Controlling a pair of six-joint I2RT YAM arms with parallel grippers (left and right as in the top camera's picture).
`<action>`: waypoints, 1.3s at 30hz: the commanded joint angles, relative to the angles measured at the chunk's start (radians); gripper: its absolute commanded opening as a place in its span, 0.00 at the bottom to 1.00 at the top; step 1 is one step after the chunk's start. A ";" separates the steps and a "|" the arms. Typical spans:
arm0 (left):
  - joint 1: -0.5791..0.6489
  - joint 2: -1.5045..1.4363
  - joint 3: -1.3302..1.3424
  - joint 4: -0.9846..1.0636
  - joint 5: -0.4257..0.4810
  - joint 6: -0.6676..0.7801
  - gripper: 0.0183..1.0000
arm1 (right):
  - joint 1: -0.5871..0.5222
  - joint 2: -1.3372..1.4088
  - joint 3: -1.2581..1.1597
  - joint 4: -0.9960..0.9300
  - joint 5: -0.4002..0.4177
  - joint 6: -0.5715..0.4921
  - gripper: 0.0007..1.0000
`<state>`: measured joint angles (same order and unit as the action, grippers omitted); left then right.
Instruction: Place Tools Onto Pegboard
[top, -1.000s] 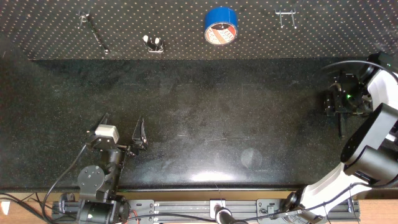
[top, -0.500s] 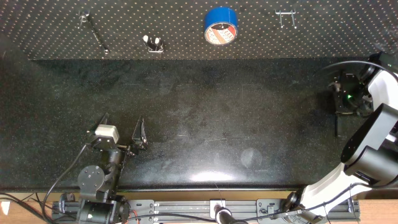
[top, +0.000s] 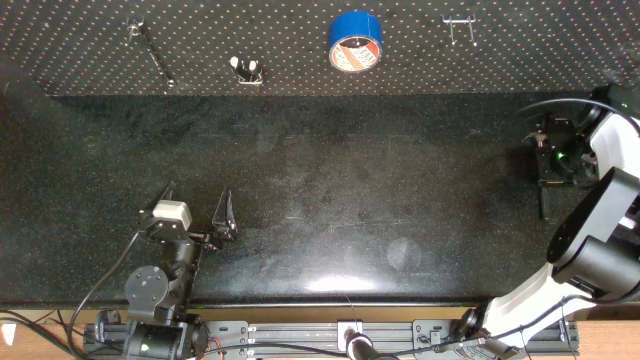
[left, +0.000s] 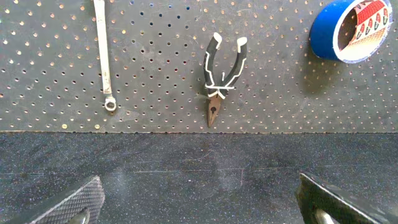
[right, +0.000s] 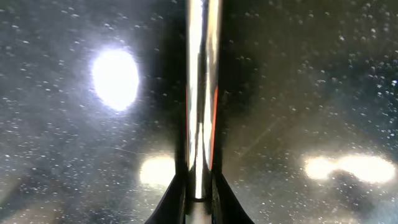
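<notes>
On the pegboard (top: 500, 60) at the back hang a wrench (top: 153, 53) (left: 102, 50), black-handled pliers (top: 246, 69) (left: 222, 71) and a blue tape roll (top: 354, 42) (left: 348, 30). An empty double hook (top: 459, 29) sticks out at the board's right. My right gripper (top: 546, 185) (right: 199, 186) is at the table's far right, shut on a slim shiny metal tool (right: 200, 74) with red marks along its shaft, seen as a thin dark rod (top: 543, 206) from above. My left gripper (top: 197, 205) (left: 202, 211) stands open and empty near its base, facing the pliers.
The black tabletop (top: 350, 180) stretches between the two arms and up to the pegboard's lower edge. Bright lamp reflections lie on the table (right: 115, 78) beneath the right gripper.
The right gripper stayed in place and closed on the tool. The left arm has not moved.
</notes>
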<state>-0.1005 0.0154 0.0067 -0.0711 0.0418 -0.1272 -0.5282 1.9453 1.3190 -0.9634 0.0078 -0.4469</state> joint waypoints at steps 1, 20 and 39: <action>0.002 -0.012 -0.001 -0.008 -0.008 0.013 0.99 | 0.028 -0.127 -0.093 0.071 -0.152 0.012 0.07; 0.002 -0.012 -0.001 -0.008 -0.008 0.013 0.99 | 0.085 -0.663 -0.461 0.399 -0.203 0.232 0.07; 0.002 -0.012 -0.001 -0.008 -0.008 0.013 0.99 | 0.371 -1.175 -0.617 0.469 -0.203 0.467 0.07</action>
<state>-0.1005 0.0154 0.0067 -0.0711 0.0414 -0.1272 -0.1867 0.8513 0.7330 -0.5037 -0.1864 -0.0540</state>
